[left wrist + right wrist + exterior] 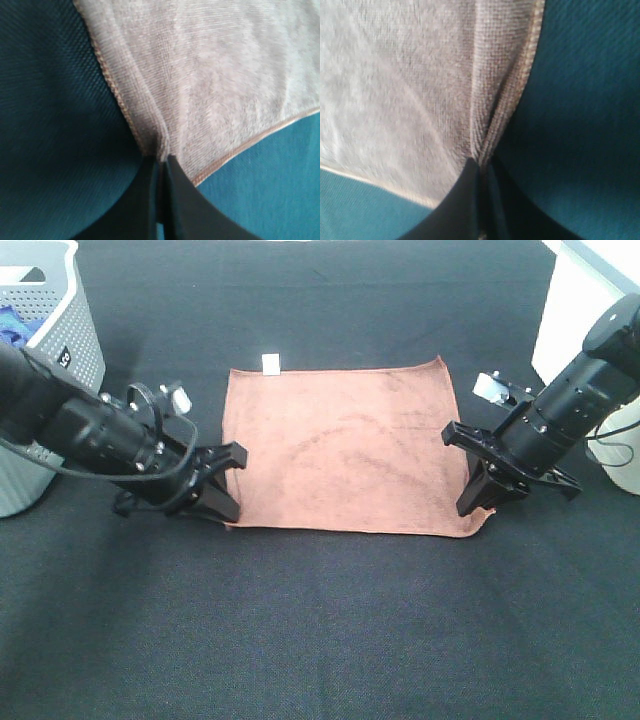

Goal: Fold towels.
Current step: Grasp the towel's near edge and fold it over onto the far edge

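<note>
The near part of the black woven-cloth desk [320, 640] lies bare in the exterior high view. Just beyond it runs the near hem of the rust-brown rectangular terry towel [345, 445], which lies spread flat on the desk at the middle of that view.

The black left gripper [230, 512] sits at the towel's near left corner. In the left wrist view this gripper [161, 162] has its jaws pressed together with a small ridge of towel [215, 75] pinched between them, right beside the stitched hem.

The black right gripper [472, 502] sits at the near right corner, where the cloth is slightly lifted and curled. In the right wrist view this gripper [482, 167] is likewise closed tight, clamping a raised fold of the towel [395, 90] at its hemmed edge.

Both arms slope down to the desk from the outer sides.

At the towel's far edge, towards the left, a small white label tag [271, 363] sticks out onto the desk.

Farther back on the left stands a grey perforated plastic basket [60, 320] with something blue [12, 325] inside. At the far right stands a white box-like object [578, 310].
</note>
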